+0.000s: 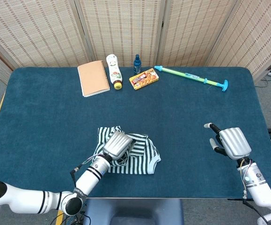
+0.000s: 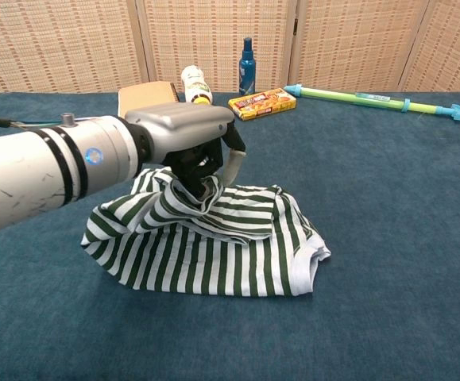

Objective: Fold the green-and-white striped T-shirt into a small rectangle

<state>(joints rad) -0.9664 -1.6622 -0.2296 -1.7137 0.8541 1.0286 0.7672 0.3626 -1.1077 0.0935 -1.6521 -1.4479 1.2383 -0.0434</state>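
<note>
Holding a bunched edge of the striped T-shirt in the left hand, we are carrying it over the middle of the garment, fingers clamped on cloth and lifting it into a peak. The shirt is lying near the front edge of the blue bench, right part flat, left part gathered under our hand. The risk we are seeing: thin, limp knit is crumpling instead of creasing, so letting go here likely gives a lumpy heap, not a straight fold; the loose flap on top may also be dragging along and skewing the edges. The felt-like bench cover probably grips the fabric, so the lower layer could be bunching as we pull. The right hand is idling well apart to the right, fingers apart, holding nothing, so nothing is pinning the far side down.
</note>
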